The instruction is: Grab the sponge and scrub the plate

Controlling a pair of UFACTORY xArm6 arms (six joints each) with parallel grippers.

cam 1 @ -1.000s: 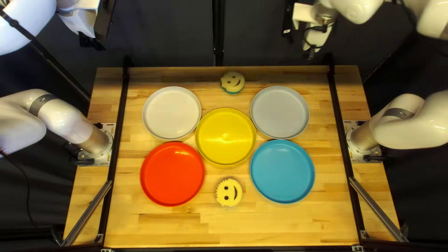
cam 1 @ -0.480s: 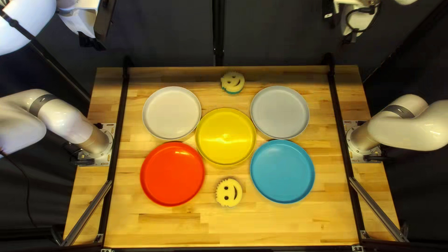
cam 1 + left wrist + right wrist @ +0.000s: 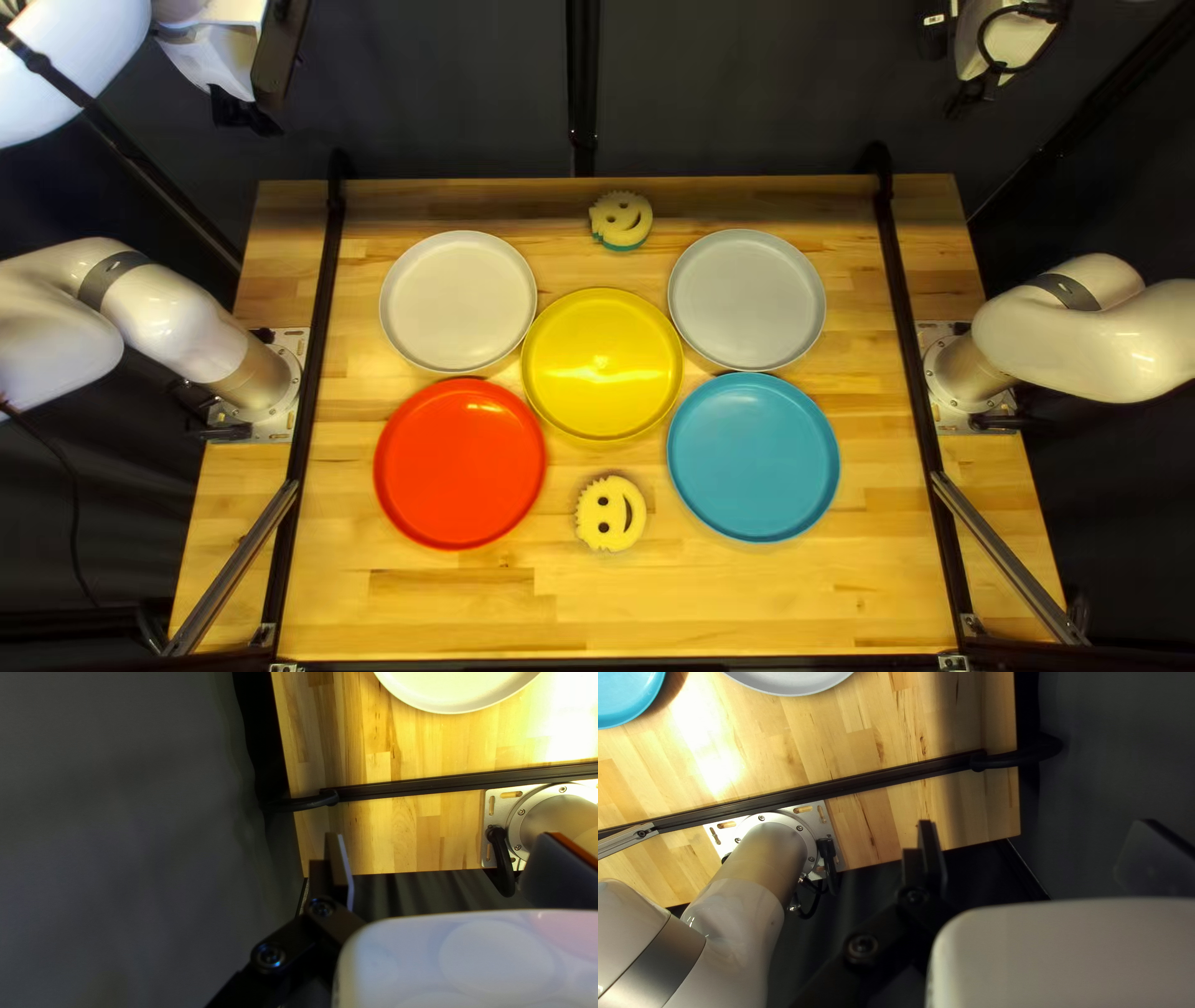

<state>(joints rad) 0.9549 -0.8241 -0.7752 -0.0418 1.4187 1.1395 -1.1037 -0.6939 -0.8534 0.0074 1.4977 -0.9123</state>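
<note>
Smiley-face sponge (image 3: 611,513) on the tabletop (image 3: 598,610) between red plate (image 3: 459,463) and blue plate (image 3: 753,457), green-edged sponge (image 3: 620,220) beyond yellow plate (image 3: 603,364) — yet to pick up either with left gripper (image 3: 443,837) or right gripper (image 3: 1036,823), both spread wide and empty — and yet to scrub any plate.

Quite the colours here: a red plate (image 3: 459,463), yellow plate (image 3: 603,364), blue plate (image 3: 753,457), off-white plate (image 3: 458,301) and grey plate (image 3: 747,300), all plain. The near sponge (image 3: 610,513) is yellow with a dark smiley; the far sponge (image 3: 620,220), duller yellow, has green below its smiley.
</note>
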